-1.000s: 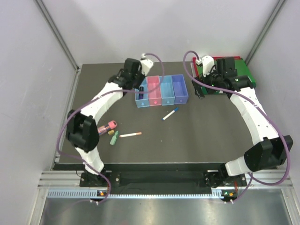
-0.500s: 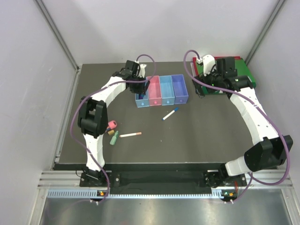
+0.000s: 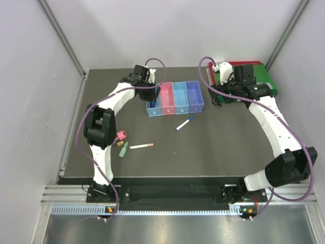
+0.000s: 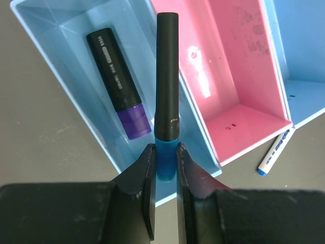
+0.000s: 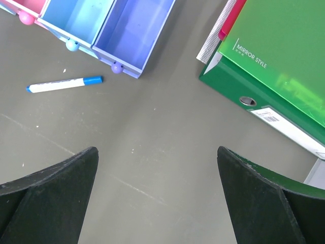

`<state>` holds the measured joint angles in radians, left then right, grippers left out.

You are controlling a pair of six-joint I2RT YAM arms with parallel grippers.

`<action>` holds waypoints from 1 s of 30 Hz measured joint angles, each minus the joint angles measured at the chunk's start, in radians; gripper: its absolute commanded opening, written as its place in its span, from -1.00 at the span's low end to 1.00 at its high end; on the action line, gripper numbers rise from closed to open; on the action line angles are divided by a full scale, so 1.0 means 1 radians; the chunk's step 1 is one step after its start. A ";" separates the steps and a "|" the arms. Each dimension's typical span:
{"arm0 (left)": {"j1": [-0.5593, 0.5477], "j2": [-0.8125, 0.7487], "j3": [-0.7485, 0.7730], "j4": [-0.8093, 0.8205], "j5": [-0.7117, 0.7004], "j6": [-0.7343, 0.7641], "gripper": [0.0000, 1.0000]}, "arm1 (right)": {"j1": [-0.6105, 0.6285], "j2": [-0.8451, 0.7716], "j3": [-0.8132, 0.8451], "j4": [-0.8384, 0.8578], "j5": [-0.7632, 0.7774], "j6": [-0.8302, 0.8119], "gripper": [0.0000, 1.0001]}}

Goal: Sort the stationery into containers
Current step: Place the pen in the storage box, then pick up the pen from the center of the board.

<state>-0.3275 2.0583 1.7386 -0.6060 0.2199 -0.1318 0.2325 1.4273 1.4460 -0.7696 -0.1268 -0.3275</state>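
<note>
The row of four containers (image 3: 175, 98) stands at the table's back middle. My left gripper (image 4: 164, 165) is shut on a dark blue marker (image 4: 167, 91) and holds it over the leftmost light blue box (image 4: 61, 40); in the top view the gripper (image 3: 151, 96) is at that box. A purple-black highlighter (image 4: 117, 81) lies inside this box. A white pen with a blue end (image 3: 185, 122) lies in front of the boxes, also in the right wrist view (image 5: 63, 84). A pink highlighter (image 3: 121, 135), a green highlighter (image 3: 123, 149) and a white pen with a pink end (image 3: 141, 146) lie at the front left. My right gripper (image 5: 157, 173) is open and empty.
A large green binder (image 3: 251, 76) lies at the back right, beside my right gripper (image 3: 219, 99); it also shows in the right wrist view (image 5: 274, 56). Grey walls enclose the table on three sides.
My left arm has lowered the dark blue marker to the leftmost box. The right arm has barely moved.
</note>
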 measured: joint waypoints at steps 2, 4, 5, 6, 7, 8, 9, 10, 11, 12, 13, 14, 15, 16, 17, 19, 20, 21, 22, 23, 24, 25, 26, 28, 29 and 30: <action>0.005 0.000 -0.003 0.000 0.000 0.000 -0.50 | 0.000 0.000 0.000 0.000 -0.002 0.000 0.99; 0.008 0.000 -0.007 0.001 0.000 0.003 -0.22 | 0.000 0.000 0.000 0.000 -0.004 0.000 0.99; 0.010 0.000 -0.008 0.000 0.000 0.003 -0.07 | 0.000 0.000 0.000 0.000 -0.005 0.000 0.99; 0.011 0.000 -0.009 0.000 0.001 0.006 -0.02 | 0.000 0.000 0.000 0.000 -0.006 0.000 0.99; 0.012 0.000 -0.009 -0.001 0.001 0.008 -0.03 | 0.000 0.000 0.000 0.000 -0.007 0.000 1.00; 0.012 0.000 -0.009 -0.001 0.002 0.007 -0.03 | 0.000 0.000 0.000 0.000 -0.007 0.000 0.99; 0.012 0.000 -0.009 -0.001 0.003 0.007 -0.02 | 0.000 0.000 0.000 0.000 -0.007 0.000 0.99; 0.012 0.000 -0.009 -0.001 0.004 0.007 -0.01 | 0.000 0.000 0.000 0.000 -0.008 0.000 0.99; 0.013 0.000 -0.009 -0.001 0.005 0.007 0.01 | 0.000 -0.001 0.000 0.000 -0.009 0.000 0.99; 0.013 0.000 -0.009 -0.001 0.007 0.007 0.02 | 0.000 -0.001 0.000 0.000 -0.010 0.000 0.99; 0.013 0.000 -0.009 -0.001 0.009 0.007 0.02 | 0.000 -0.001 0.000 0.000 -0.010 0.000 1.00; 0.013 -0.001 -0.009 -0.001 0.011 0.007 0.01 | 0.000 -0.001 0.000 0.000 -0.011 0.000 0.99; 0.013 -0.001 -0.008 -0.002 0.014 0.007 0.01 | 0.000 -0.001 0.000 0.000 -0.011 0.000 0.99; 0.013 -0.001 -0.006 -0.004 0.020 0.007 -0.01 | 0.000 -0.001 0.000 -0.001 -0.014 -0.001 0.99; 0.013 -0.002 -0.001 -0.006 0.027 0.008 -0.03 | 0.000 -0.002 0.000 -0.002 -0.016 -0.003 0.99; 0.013 -0.007 0.013 -0.016 0.051 0.020 -0.03 | 0.000 -0.003 0.000 -0.003 -0.022 -0.016 0.99; 0.013 -0.015 0.019 -0.021 0.066 0.033 -0.03 | 0.002 -0.005 -0.002 -0.006 -0.025 -0.029 0.99; 0.013 -0.029 0.024 -0.026 0.087 0.057 -0.03 | 0.003 -0.007 -0.006 -0.006 -0.028 -0.040 0.99; 0.013 -0.048 0.025 -0.032 0.108 0.082 -0.03 | 0.005 -0.010 -0.010 -0.012 -0.031 -0.057 0.99; 0.013 -0.068 0.025 -0.039 0.126 0.109 -0.03 | 0.009 -0.011 -0.019 -0.019 -0.032 -0.082 0.99; 0.013 -0.093 0.023 -0.047 0.138 0.148 -0.03 | 0.013 -0.013 -0.026 -0.024 -0.032 -0.100 1.00; 0.011 -0.134 0.004 -0.050 0.148 0.208 -0.03 | 0.020 -0.013 -0.033 -0.037 -0.032 -0.123 0.99; 0.009 -0.166 -0.013 -0.058 0.153 0.246 -0.03 | 0.024 -0.013 -0.038 -0.045 -0.032 -0.136 0.99; 0.002 -0.263 -0.095 -0.060 0.151 0.369 -0.03 | 0.030 -0.013 -0.040 -0.061 -0.032 -0.160 0.99; -0.005 -0.317 -0.153 -0.060 0.143 0.426 -0.02 | 0.032 -0.013 -0.040 -0.062 -0.032 -0.167 0.99; -0.010 -0.360 -0.201 -0.067 0.137 0.473 -0.02 | 0.032 -0.013 -0.040 -0.062 -0.032 -0.172 0.99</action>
<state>-0.3378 1.6985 1.5375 -0.6731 0.3573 0.3412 0.2649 1.4147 1.4059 -0.8314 -0.1593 -0.4995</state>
